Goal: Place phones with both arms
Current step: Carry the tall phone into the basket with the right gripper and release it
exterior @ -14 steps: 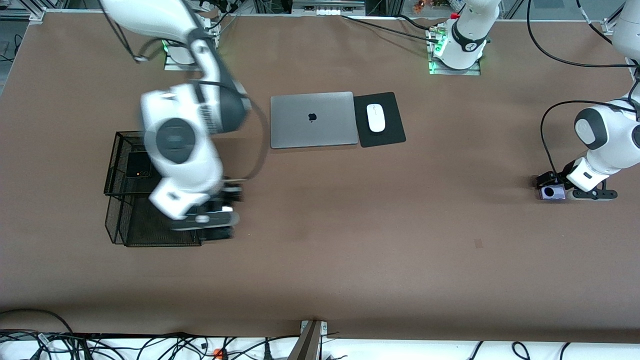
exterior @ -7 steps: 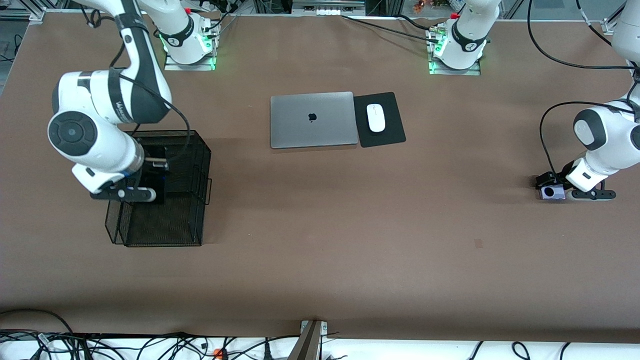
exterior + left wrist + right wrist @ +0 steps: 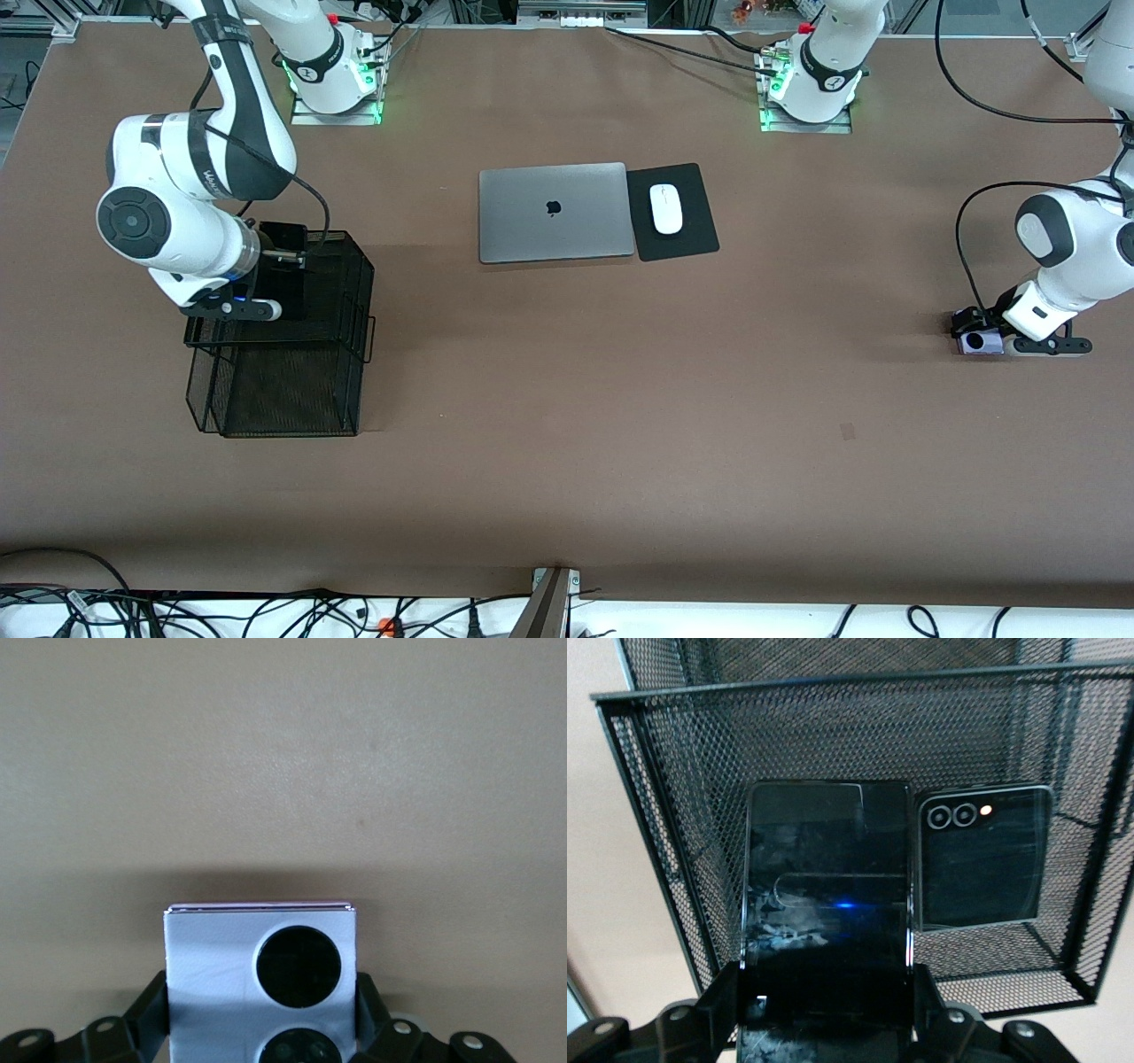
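Observation:
My right gripper [image 3: 268, 288] hangs over the black mesh basket [image 3: 356, 292] at the right arm's end of the table. It is shut on the long black slab phone [image 3: 828, 895], gripped by its long edges [image 3: 285, 266]. On the basket's [image 3: 833, 684] floor lies the small black flip phone [image 3: 983, 859], beside the held slab; the front view hides it under the right arm. At the left arm's end, the lilac-white flip phone [image 3: 977, 342] rests on the table. My left gripper [image 3: 261, 1014] is shut on its two sides [image 3: 979, 337], two black lenses [image 3: 299, 966] facing up.
A closed grey laptop [image 3: 554, 213] and a white mouse [image 3: 666, 208] on a black pad [image 3: 682, 244] lie mid-table, farther from the front camera than both phones. Brown table surface [image 3: 620, 399] stretches between basket and lilac phone. Cables trail along the table's edges.
The right arm has swung with the slab phone from the basket's side edge to over the part of the basket farther from the front camera. The left arm stays at the lilac phone.

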